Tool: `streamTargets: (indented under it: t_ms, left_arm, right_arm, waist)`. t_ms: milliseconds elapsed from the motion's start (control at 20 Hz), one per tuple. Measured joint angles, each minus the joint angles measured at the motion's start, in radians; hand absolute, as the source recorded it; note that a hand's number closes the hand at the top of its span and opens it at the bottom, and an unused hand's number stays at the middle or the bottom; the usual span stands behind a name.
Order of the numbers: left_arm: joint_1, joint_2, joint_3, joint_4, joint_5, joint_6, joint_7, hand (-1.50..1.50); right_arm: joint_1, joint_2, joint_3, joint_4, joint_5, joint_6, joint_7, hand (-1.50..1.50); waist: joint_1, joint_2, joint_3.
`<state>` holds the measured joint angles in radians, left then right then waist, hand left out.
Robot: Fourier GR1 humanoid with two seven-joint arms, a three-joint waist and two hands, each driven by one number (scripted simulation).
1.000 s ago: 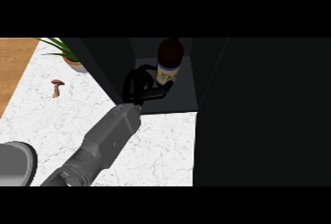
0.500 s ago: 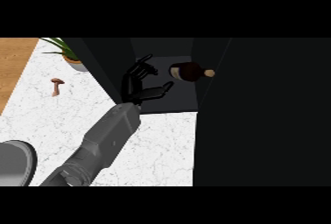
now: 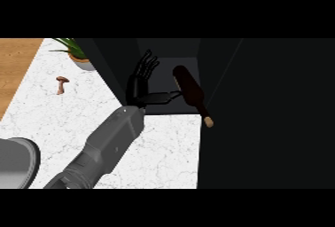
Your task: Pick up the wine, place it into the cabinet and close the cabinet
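Observation:
The wine bottle (image 3: 188,90), dark with a pale neck end, lies tipped over in the open cabinet (image 3: 163,108). Its base points to the back and its neck slants toward the front right, past the cabinet floor's front edge. My left hand (image 3: 138,84) is inside the opening, just left of the bottle. It is open, fingers straight and pointing to the back, and the thumb stretches right to the bottle's side. Nothing is held. The right hand does not show.
The cabinet's dark bulk (image 3: 274,111) fills the view's right half. On the white marble counter (image 3: 59,119) stand a potted plant (image 3: 77,56) at the back left and a small brown mushroom (image 3: 61,84). A grey rounded object (image 3: 13,164) sits at the lower left edge.
The bottle stood upright in my left hand's curled fingers, then toppled to the right and now lies flat. The hand opened and its fingers straightened.

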<state>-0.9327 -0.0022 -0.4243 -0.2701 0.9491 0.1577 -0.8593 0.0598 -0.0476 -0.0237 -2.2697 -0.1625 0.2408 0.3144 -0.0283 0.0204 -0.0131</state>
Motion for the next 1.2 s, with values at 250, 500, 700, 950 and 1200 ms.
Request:
streamTargets:
  t_ms: [250,500,700,950,1200]
  left_arm:
    - [0.053,0.003,-0.03,-0.11,-0.023,0.034,0.034,-1.5]
    - [0.157,0.035,-0.093,-0.319,-0.067,0.072,0.103,-1.5]
    - [0.267,0.11,-0.156,-0.552,-0.1,0.089,0.189,-1.5]
    - [0.423,0.214,-0.207,-0.898,-0.139,0.188,0.286,-1.5]
    - [0.565,0.322,-0.235,-1.232,-0.181,0.297,0.392,-1.5]
  right_arm:
    - [0.028,0.004,0.009,-0.016,0.004,0.002,0.006,-1.5]
    - [0.015,-0.004,-0.005,-0.041,-0.009,-0.011,0.042,-1.5]
    - [0.011,0.003,0.013,-0.062,0.01,-0.027,0.064,-1.5]
    - [0.002,0.014,0.026,-0.04,0.026,-0.03,0.048,-1.5]
    - [-0.006,0.012,0.041,-0.066,0.03,-0.037,0.077,-1.5]
  waist:
    - [0.022,-0.012,0.004]
    - [0.048,-0.026,0.009]
    - [0.057,-0.031,0.011]
    - [0.058,-0.031,0.013]
    - [0.05,-0.029,0.014]
